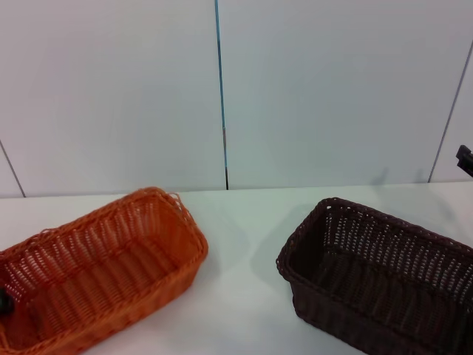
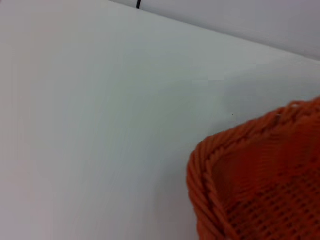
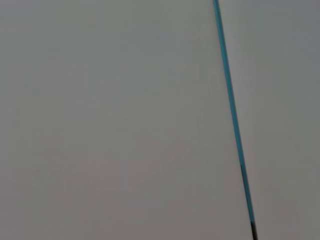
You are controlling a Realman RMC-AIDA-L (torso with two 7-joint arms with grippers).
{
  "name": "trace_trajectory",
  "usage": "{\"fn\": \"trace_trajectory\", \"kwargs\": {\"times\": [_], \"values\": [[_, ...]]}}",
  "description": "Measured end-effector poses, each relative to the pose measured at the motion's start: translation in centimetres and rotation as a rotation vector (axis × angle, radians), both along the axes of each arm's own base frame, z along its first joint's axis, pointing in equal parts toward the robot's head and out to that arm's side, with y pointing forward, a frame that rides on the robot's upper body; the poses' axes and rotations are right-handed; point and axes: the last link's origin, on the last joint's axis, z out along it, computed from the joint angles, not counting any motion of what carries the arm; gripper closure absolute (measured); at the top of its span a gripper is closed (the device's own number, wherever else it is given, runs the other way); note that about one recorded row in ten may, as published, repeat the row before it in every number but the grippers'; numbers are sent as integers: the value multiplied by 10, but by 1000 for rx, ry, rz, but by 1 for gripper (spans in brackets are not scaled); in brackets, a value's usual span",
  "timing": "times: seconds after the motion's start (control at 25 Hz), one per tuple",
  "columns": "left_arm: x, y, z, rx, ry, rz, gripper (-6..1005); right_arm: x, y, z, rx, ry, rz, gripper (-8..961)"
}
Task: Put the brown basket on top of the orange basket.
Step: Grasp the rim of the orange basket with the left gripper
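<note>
The orange basket lies on the white table at the left, open side up and holding nothing. The brown basket lies apart from it at the right, also open side up and holding nothing. A gap of bare table separates them. A small dark part of my left gripper shows at the left edge, by the orange basket's near end. The left wrist view shows one braided corner of the orange basket close up. A dark piece of my right gripper shows at the right edge, above and behind the brown basket.
The white table runs back to a pale wall with a thin blue seam. The right wrist view shows only that wall and the blue seam.
</note>
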Motion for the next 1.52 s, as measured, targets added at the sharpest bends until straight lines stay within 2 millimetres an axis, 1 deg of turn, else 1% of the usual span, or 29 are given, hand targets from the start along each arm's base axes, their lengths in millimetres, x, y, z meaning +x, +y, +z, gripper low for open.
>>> {"fn": "trace_trajectory", "kwargs": {"times": [0.2, 0.4, 0.72, 0.92, 1.2, 1.52], "values": [[-1, -1, -1, -7, 4, 3, 802, -1, 1, 0, -1, -1, 2, 193], [-2, -1, -1, -9, 6, 4, 837, 0, 0, -1, -2, 0, 1, 193], [2, 0, -7, -60, 50, -8, 839, 2, -2, -2, -4, 2, -5, 193], [2, 1, -9, -63, 47, -4, 844, 2, -2, -2, -5, 2, -7, 193], [2, 0, -8, -52, 35, 11, 847, 4, -3, -2, -5, 2, -12, 193], [5, -1, -1, -52, 27, 22, 851, 5, -3, -1, -3, 2, -13, 193]]}}
